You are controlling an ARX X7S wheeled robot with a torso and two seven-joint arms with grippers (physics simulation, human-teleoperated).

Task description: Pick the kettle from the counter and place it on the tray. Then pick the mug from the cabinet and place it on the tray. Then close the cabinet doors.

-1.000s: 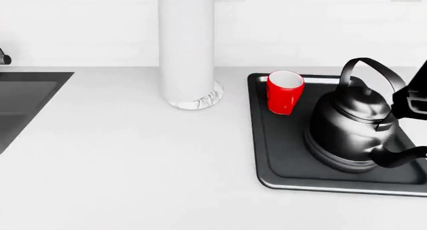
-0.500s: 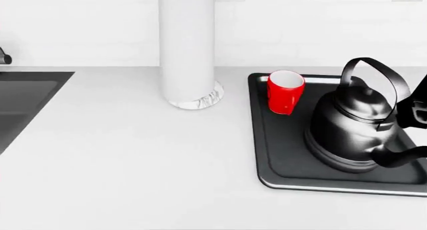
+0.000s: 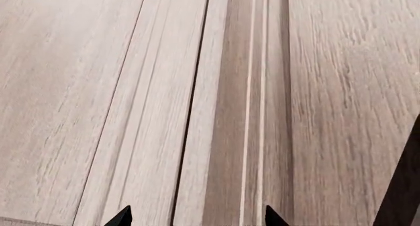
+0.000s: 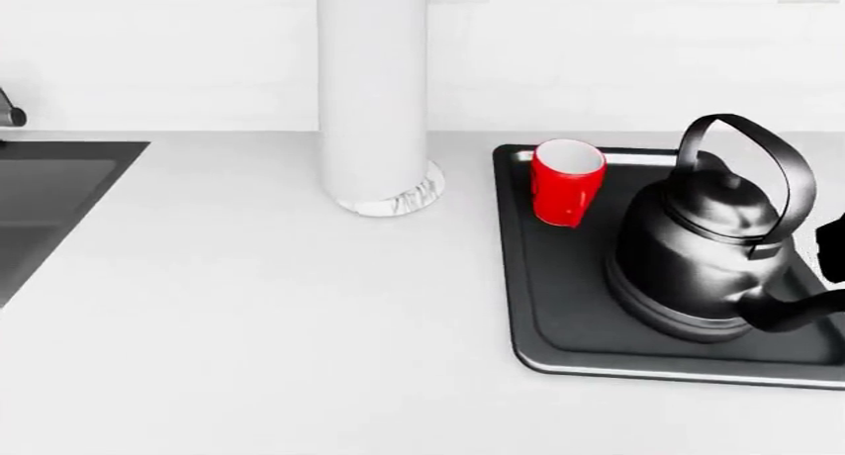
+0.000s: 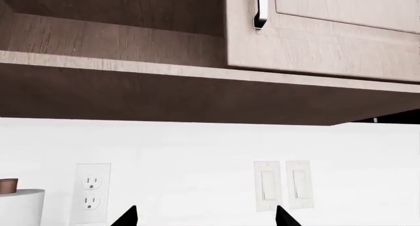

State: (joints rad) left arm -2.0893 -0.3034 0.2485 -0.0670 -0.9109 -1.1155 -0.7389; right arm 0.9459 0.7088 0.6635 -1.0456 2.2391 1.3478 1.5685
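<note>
Two wrist views (image 3: 196,108), cabinet wood in both

Bright, even, diffuse light fills the head view; the white bench (image 4: 264,326) is nearly blown out and merges with the wall, with only faint soft shadows. The kettle (image 4: 706,257) shows sharp white highlights on its glossy dark body, and the tray (image 4: 555,307) rim carries a thin glint along the lower edge. The red mug (image 4: 568,183) is saturated. In the right wrist view the cabinet underside (image 5: 164,96) sits in deep shade. All views are crisp, without blur or edge distortion.
</note>
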